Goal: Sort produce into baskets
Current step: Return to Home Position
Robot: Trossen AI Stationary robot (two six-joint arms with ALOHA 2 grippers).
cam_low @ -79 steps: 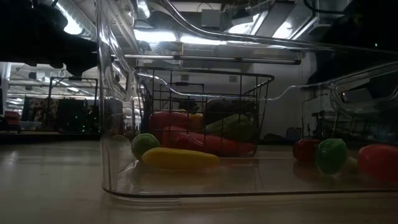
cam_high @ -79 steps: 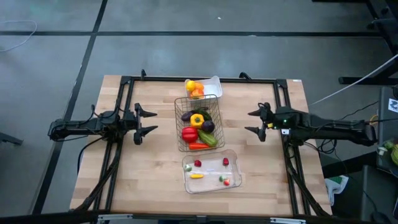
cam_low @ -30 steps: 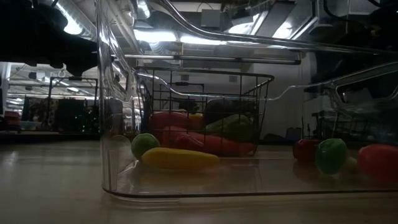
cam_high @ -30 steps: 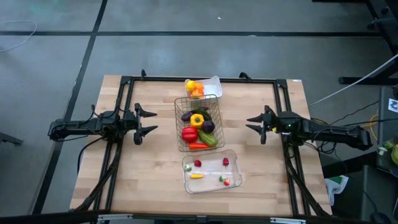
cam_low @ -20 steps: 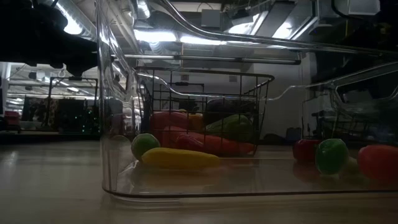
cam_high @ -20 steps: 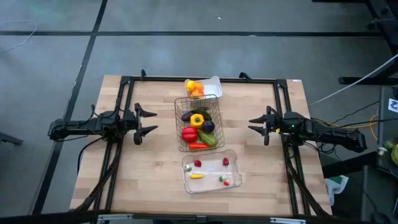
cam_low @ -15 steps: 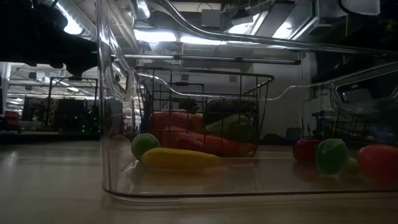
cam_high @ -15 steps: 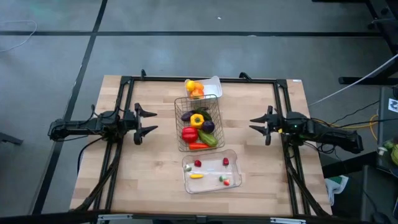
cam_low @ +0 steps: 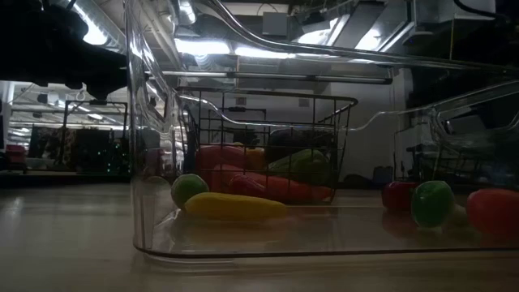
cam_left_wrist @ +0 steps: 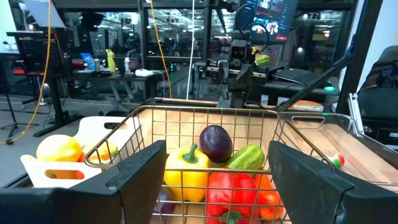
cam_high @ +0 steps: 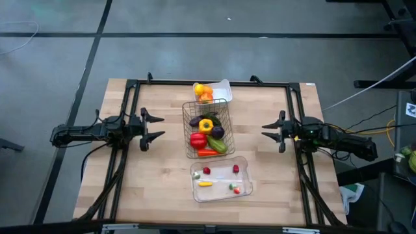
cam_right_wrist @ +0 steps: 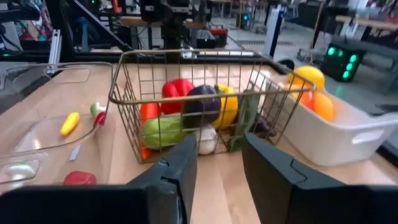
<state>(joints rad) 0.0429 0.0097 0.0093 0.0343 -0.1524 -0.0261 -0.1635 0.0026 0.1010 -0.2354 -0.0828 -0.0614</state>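
We see the wire basket (cam_high: 186, 133) at the centre of the table (cam_high: 143, 188), its thin metal grid piled with glossy toy produce. A yellow pepper (cam_high: 206, 125) lies near the middle, with a red pepper (cam_high: 197, 139) toward 7 o'clock. A dark purple eggplant (cam_high: 217, 132) lies toward 3 o'clock and a green cucumber (cam_high: 220, 145) toward 5 o'clock.

Just beside the basket's 12 o'clock side, the white tray (cam_high: 225, 86) holds a lemon (cam_high: 198, 88) and an orange (cam_high: 206, 97), bunched at its 9 o'clock end. Just beside the basket at 6 o'clock, the clear tray (cam_high: 221, 178) carries only tiny bits, spread well apart. Among them are two red radishes (cam_high: 207, 171) and a slim yellow piece (cam_high: 205, 184).

The left gripper (cam_high: 160, 126) hangs at 9 o'clock of the basket, well apart from it, with its fingers spread and nothing between them. The right gripper (cam_high: 264, 130) hangs at 3 o'clock, partly closed and empty, and also points at the basket.

Compared with 2.6 seconds ago, the right gripper has moved a little toward the table's 6 o'clock edge. The left gripper has not shifted. Every piece of produce lies where it lay.
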